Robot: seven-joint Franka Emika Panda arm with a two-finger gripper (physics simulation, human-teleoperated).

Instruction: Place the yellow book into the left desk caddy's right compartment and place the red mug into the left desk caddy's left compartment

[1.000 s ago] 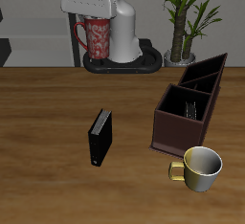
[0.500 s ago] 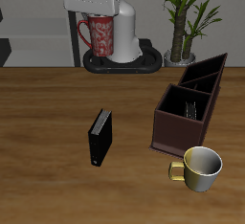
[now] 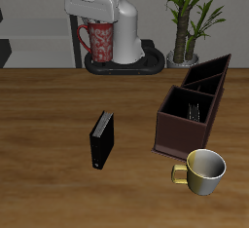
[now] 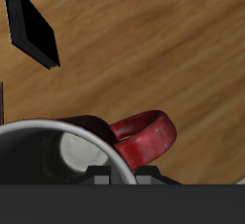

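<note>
Now you hold the red speckled mug with its loop handle (image 3: pixel 100 39) high above the table, at twelve o'clock, the two-finger gripper (image 3: pixel 97 18) pinching its rim. The dark brown divided desk caddy (image 3: pixel 192 106) sits at three o'clock; its narrow slant-walled left compartment (image 3: pixel 216 70) could catch the mug's base or handle, probably tipping it from the thin rim grip.

My hand (image 3: pixel 100 19) carries the red mug (image 3: pixel 100 41) slightly lower than a second ago, its handle turning a little.
</note>
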